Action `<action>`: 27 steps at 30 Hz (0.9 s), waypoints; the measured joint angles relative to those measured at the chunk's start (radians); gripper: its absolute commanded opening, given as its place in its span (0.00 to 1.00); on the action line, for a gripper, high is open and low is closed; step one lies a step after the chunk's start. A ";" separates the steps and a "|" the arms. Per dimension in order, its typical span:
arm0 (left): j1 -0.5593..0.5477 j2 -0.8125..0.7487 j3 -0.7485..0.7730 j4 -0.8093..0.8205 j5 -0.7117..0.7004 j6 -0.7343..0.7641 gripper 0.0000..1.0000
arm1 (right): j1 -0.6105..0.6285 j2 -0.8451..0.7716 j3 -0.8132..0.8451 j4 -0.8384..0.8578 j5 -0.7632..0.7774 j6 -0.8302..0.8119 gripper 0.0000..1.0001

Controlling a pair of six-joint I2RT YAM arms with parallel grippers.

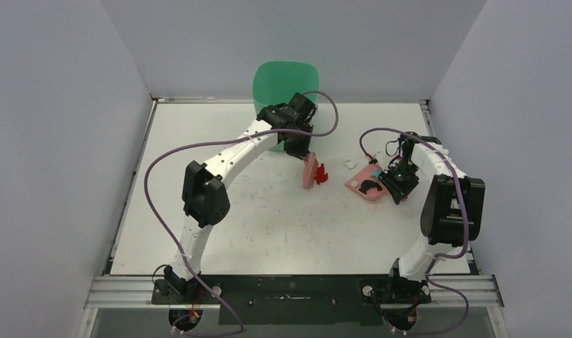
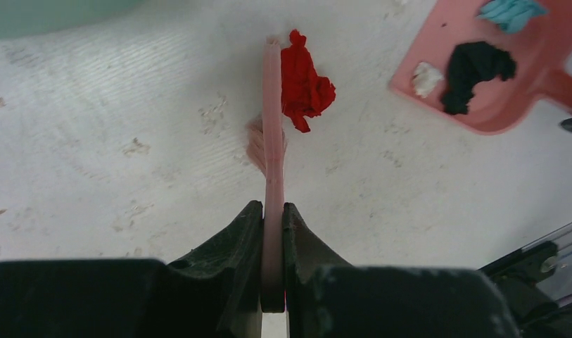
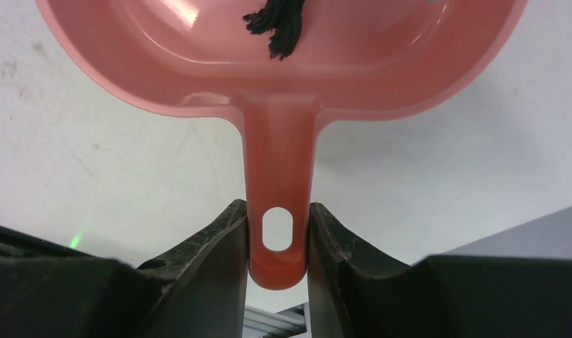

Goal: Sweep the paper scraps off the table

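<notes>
Now I pinch brush (image 2: pixel 271 127) in left gripper (image 2: pixel 272 239), red scrap (image 2: pixel 305 84) against its right face; right gripper (image 3: pixel 278 232) clamps dustpan (image 2: pixel 543 49) beyond.

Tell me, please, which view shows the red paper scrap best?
Left wrist: the red scrap shows large and sharp beside the brush. Top external shows only a small speck; right wrist shows none of it.

White arms (image 1: pixel 235 151), black joints (image 1: pixel 205 196), purple cables (image 1: pixel 336 113), maybe green LED (image 1: pixel 396 169)
</notes>
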 measured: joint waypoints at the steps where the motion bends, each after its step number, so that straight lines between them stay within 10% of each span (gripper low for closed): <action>1: -0.002 0.009 0.006 0.022 0.011 -0.019 0.00 | 0.007 0.030 0.022 0.002 0.000 0.002 0.05; 15: -0.010 0.193 0.162 0.326 0.209 -0.162 0.00 | 0.100 0.182 0.109 0.027 -0.028 -0.010 0.05; 27: -0.039 -0.227 -0.285 0.363 0.172 -0.161 0.00 | 0.036 -0.050 -0.126 0.129 -0.122 -0.034 0.05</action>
